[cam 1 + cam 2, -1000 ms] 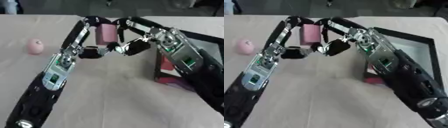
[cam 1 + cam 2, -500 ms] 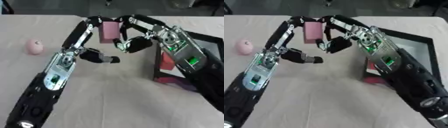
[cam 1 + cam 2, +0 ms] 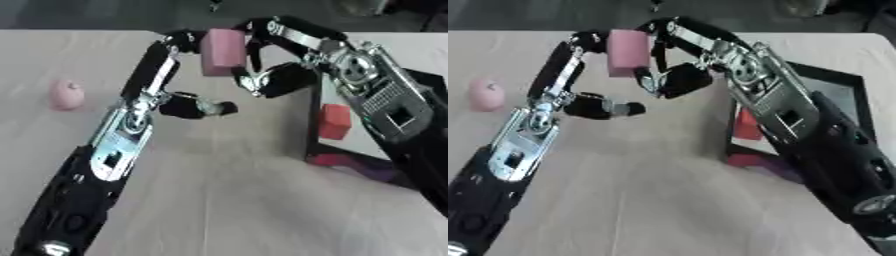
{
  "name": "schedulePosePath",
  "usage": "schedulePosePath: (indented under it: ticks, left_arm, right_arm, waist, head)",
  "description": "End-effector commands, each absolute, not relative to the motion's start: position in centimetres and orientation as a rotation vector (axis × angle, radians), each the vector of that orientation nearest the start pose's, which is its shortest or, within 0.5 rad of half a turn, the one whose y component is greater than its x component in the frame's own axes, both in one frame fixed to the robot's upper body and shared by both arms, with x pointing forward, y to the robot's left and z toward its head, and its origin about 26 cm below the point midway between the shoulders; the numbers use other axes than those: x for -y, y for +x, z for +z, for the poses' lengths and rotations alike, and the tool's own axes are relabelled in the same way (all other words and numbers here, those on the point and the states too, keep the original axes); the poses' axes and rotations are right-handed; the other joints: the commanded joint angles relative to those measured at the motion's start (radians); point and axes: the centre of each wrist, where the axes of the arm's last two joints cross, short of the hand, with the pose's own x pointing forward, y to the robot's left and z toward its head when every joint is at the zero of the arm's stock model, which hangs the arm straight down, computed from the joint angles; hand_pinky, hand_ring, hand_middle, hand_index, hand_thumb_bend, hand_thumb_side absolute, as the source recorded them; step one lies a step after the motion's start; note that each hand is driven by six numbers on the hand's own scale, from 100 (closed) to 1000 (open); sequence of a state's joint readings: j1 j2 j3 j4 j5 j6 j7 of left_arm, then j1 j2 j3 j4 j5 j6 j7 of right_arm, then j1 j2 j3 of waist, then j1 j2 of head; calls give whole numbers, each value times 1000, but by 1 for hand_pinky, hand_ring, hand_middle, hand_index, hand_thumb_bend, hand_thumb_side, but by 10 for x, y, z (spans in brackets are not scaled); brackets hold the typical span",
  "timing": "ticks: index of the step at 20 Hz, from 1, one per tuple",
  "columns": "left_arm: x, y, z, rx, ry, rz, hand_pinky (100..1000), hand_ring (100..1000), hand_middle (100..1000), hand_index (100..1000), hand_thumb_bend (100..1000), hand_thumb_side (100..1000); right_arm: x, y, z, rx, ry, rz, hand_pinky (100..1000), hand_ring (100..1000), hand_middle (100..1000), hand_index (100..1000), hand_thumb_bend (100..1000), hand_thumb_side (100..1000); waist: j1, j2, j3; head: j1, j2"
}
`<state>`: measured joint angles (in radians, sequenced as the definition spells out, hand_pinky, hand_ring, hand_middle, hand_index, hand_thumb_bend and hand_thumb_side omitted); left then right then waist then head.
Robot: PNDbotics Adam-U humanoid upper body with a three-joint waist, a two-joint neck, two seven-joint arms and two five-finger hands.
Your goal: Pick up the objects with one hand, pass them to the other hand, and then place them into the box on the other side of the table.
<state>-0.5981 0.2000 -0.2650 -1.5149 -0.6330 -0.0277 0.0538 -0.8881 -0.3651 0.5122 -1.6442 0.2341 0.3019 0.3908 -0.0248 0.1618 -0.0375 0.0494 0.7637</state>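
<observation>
A pink block (image 3: 223,50) hangs in the air above the far middle of the table. My right hand (image 3: 337,57) comes in from the right and is shut on it, fingers over its right side and thumb just below. My left hand (image 3: 149,75) rises from the lower left. Its fingertips (image 3: 179,39) rest at the block's left edge, while its thumb (image 3: 206,106) sticks out well below the block, touching nothing. The black box (image 3: 833,75) stands at the right, partly hidden behind my right arm.
A small pink rounded object (image 3: 66,95) lies on the table at the left. Inside the box is a red block (image 3: 334,121), and a magenta and purple pattern is on the box's outer front side. Dark chairs stand past the table's far edge.
The two thumbs, touching under the block a second ago, have come apart: the left thumb has dropped down and away. The block has risen slightly toward the right.
</observation>
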Motion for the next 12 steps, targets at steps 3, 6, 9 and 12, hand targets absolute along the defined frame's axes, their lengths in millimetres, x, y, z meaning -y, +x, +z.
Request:
schedulePosePath:
  ticks: [3,6,9,12]
  left_arm:
    - [-161,384,162,2122,628,-853,757,674,624,832,855,308]
    - [-163,384,161,2118,630,-854,754,671,621,829,856,311]
    - [-168,385,159,2112,642,-852,752,669,618,826,849,312]
    - [-172,384,158,2108,660,-848,751,666,616,824,842,312]
  right_arm:
    - [115,354,271,1849,-160,1413,918,786,358,679,100,214]
    - [120,352,273,1853,-169,1399,919,787,360,681,100,215]
    - [131,348,280,1873,-178,1360,922,789,362,684,100,223]
    - [152,346,284,1891,-208,1277,928,794,365,690,100,233]
  waist:
    - [-2,-35,-4]
    - [-4,-36,-7]
    - [-7,-37,-12]
    - [-8,-36,-13]
  head:
    - [2,1]
    - [2,6]
    - [0,6]
    - [-2,6]
